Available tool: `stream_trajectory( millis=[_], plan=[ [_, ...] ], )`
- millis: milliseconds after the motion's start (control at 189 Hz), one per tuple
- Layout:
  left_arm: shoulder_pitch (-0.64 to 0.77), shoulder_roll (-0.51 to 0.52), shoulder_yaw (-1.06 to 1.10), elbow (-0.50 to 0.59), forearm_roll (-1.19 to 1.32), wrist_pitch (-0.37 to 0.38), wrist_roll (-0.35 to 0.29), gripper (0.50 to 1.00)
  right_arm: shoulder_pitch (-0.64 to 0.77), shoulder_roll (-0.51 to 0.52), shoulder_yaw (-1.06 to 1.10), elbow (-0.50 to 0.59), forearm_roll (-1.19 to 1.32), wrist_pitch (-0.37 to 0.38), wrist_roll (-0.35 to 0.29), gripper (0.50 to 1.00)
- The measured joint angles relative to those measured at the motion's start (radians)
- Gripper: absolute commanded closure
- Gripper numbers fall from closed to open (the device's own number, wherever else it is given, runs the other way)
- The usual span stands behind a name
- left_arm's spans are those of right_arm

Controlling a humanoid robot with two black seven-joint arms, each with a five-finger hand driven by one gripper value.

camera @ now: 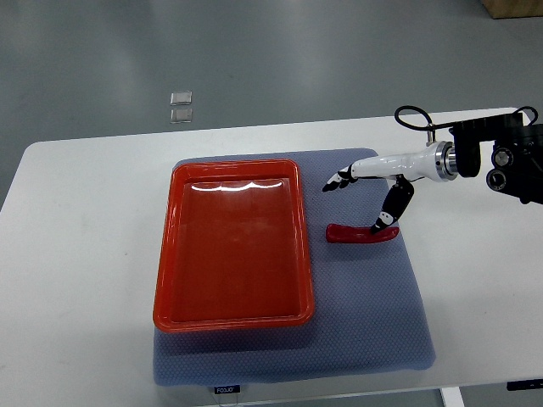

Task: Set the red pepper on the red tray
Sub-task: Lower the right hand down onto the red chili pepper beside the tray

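A long red pepper (356, 233) lies on the blue-grey mat (373, 322), just right of the red tray (233, 246). The tray holds nothing. My right hand (361, 199) comes in from the right edge and hovers over the pepper. Its fingers (339, 180) are spread toward the tray, and its thumb (390, 212) points down and reaches the pepper's right end. It holds nothing. The left arm is out of view.
The mat lies on a white table (76, 254). Two small clear squares (181, 106) sit on the grey floor beyond the table's far edge. The right arm's black wrist and cables (501, 153) hang over the table's right side.
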Motion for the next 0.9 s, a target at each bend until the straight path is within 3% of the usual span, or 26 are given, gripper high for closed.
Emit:
stream_trajectory(
  millis=[260,556,901],
  plan=[
    [0.0,0.0,0.0,0.0,0.0,0.0,0.0,0.5,0.007,0.029,-0.033,-0.001,-0.019,-0.007,-0.099,0.589],
    [0.0,0.0,0.0,0.0,0.0,0.0,0.0,0.5,-0.031,0.048,-0.033,-0.003,-0.035,-0.028,-0.108,0.607],
    [0.0,0.0,0.0,0.0,0.0,0.0,0.0,0.5,-0.045,0.067,-0.033,-0.007,-0.052,-0.037,-0.109,0.701]
  ],
)
